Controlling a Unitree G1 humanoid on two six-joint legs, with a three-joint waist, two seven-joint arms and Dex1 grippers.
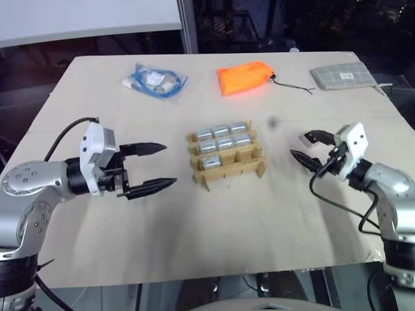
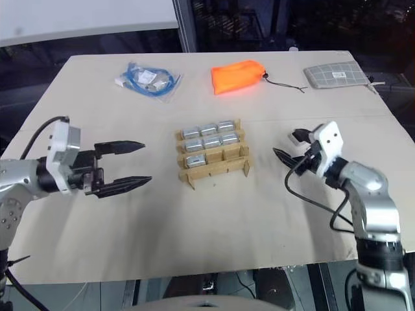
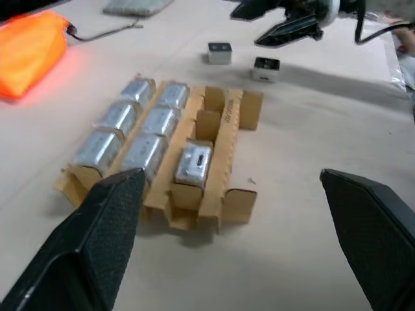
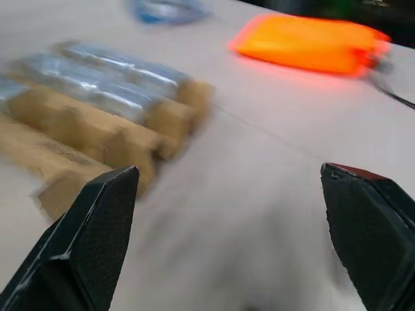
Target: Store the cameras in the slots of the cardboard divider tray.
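The cardboard divider tray point(image 1: 227, 170) stands mid-table. Several silver cameras point(image 1: 224, 143) fill its far and middle rows. One more camera point(image 1: 211, 160) sits in the left slot of the near row, and the other two near slots are empty. In the left wrist view two loose cameras point(image 3: 220, 52) point(image 3: 266, 68) lie on the table beyond the tray, just under my right gripper point(image 3: 245, 27). My left gripper point(image 1: 161, 166) hovers open to the left of the tray, pointing at it, nothing between its fingers. My right gripper point(image 1: 303, 146) is open and empty to the right of the tray.
Along the table's far edge lie a clear bag of blue cable point(image 1: 154, 81), an orange fabric bag point(image 1: 244, 76) with a black cord, and a grey checked pouch point(image 1: 342, 76). Bare tabletop point(image 1: 214, 227) stretches from the tray to the near edge.
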